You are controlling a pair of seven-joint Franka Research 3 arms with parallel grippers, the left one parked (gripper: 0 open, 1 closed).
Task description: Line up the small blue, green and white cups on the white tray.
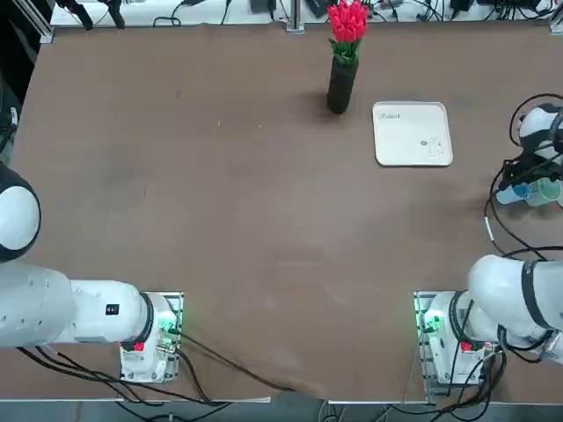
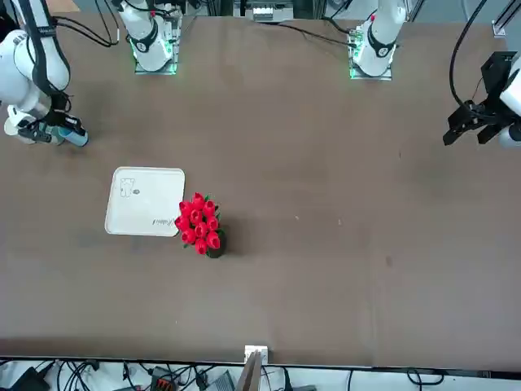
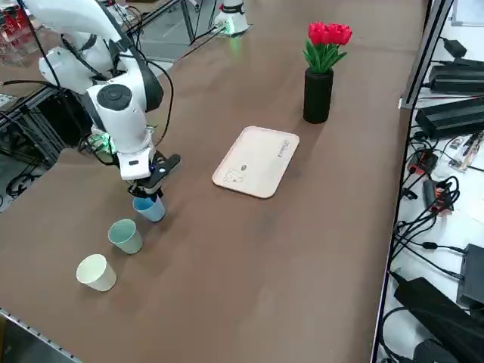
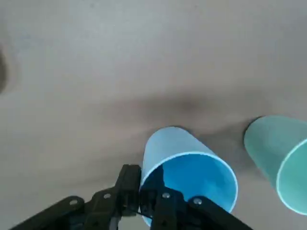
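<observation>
My right gripper [image 3: 145, 195] is shut on the rim of the light blue cup [image 3: 150, 208], one finger inside the rim and one outside, as the right wrist view shows at the gripper [image 4: 151, 199] and blue cup [image 4: 187, 165]. The cup is down at table level; whether it still touches the table I cannot tell. The pale green cup [image 3: 125, 236] stands right beside it, also visible from the wrist as the green cup [image 4: 278, 158]. The off-white cup [image 3: 96, 272] stands further along towards the table's edge. The white tray [image 3: 257, 161] lies bare, well apart from the cups.
A tall black vase [image 3: 318, 94] with red flowers stands just beyond the tray's far corner. The cups sit close to the table's right edge [image 1: 556, 202]. Cables trail from the arm near the cups.
</observation>
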